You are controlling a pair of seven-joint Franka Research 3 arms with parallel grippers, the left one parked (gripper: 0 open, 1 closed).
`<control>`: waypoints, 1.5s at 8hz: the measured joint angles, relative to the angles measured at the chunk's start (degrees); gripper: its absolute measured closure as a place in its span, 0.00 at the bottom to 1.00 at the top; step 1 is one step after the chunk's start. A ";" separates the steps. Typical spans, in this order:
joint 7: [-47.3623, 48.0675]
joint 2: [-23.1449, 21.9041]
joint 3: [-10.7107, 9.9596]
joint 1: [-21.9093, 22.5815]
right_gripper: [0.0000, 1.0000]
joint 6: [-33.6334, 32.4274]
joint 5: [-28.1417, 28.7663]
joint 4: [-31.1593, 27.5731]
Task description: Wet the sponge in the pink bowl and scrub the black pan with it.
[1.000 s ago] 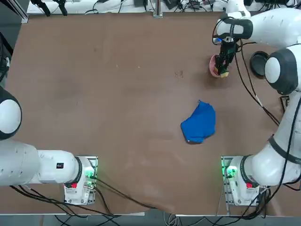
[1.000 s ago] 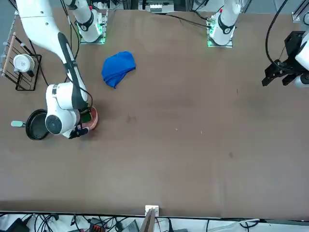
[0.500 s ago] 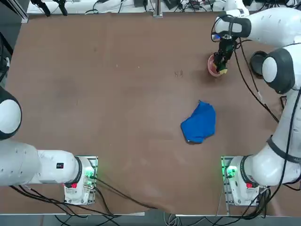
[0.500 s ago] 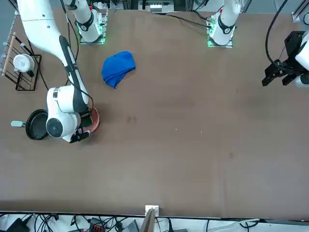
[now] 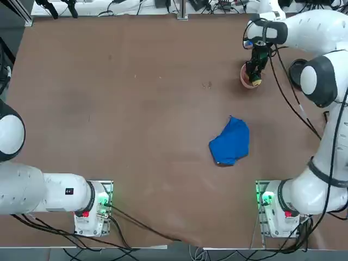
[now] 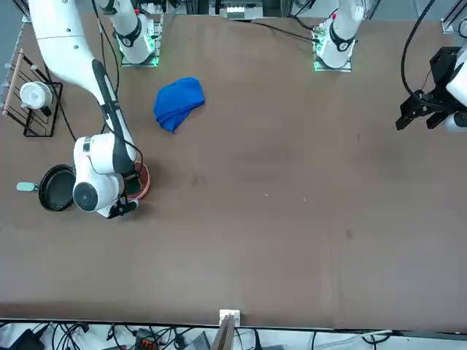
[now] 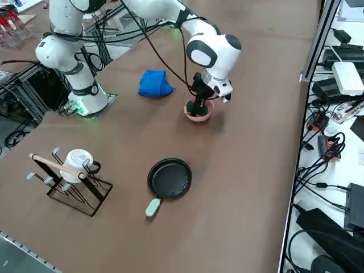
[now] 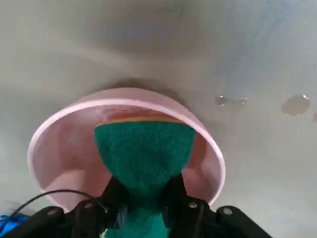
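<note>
Wrist view | jaws of right gripper (image 8: 143, 201) clamped on sponge (image 8: 143, 153), pinched narrow: soft, compressible | inside pink bowl (image 8: 44, 148) | pan (image 7: 169, 178) at 7 o'clock, side view

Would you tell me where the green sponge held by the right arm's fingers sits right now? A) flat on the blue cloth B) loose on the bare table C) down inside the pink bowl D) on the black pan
C: the right gripper pinches the sponge, whose far end sits within the rim of the pink bowl.
</note>
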 joint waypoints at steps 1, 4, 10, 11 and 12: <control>0.00 0.08 0.06 0.32 0.62 0.03 0.00 0.09; 0.51 0.47 0.34 1.84 0.63 0.15 0.01 0.12; 1.29 1.30 0.16 2.84 0.63 0.34 -0.42 0.13; 1.29 1.58 0.04 2.79 0.63 0.34 -1.00 0.13; 1.29 1.79 -0.07 2.77 0.63 0.34 -1.33 0.13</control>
